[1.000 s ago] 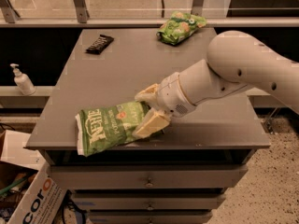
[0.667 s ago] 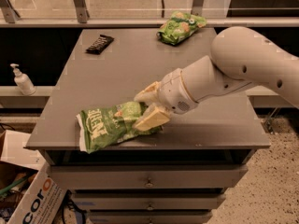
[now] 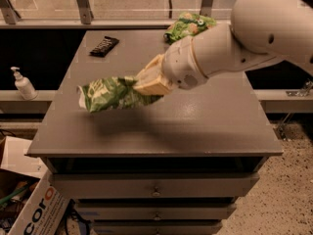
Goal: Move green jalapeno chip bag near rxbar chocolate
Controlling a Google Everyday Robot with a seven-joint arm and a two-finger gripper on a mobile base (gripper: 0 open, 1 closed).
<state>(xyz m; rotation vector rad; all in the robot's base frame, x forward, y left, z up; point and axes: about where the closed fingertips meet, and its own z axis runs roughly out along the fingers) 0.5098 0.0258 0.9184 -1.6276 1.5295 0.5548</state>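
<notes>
Gripper (image 3: 147,78), chip bag (image 3: 111,94) now above table (image 3: 195,126)

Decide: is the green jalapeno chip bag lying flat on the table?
No, the claw holds the green jalapeno chip bag raised above the middle of the table.

A grey surface (image 3: 195,126) topped a cabinet with drawers (image 3: 155,185) stacked below, each with a small knob. Behind it ran a pale ledge (image 3: 283,94), and above that stood metal posts (image 3: 83,4) framing what may have been glass panels. A pump bottle (image 3: 22,83) stood on the ledge at left. Speckled floor (image 3: 293,180) showed at right, a cardboard box (image 3: 34,212) at lower left. The light was dim and warm. The claw (image 3: 143,80), clamped on the green jalapeno chip bag (image 3: 110,93), hung above the surface's left half.
</notes>
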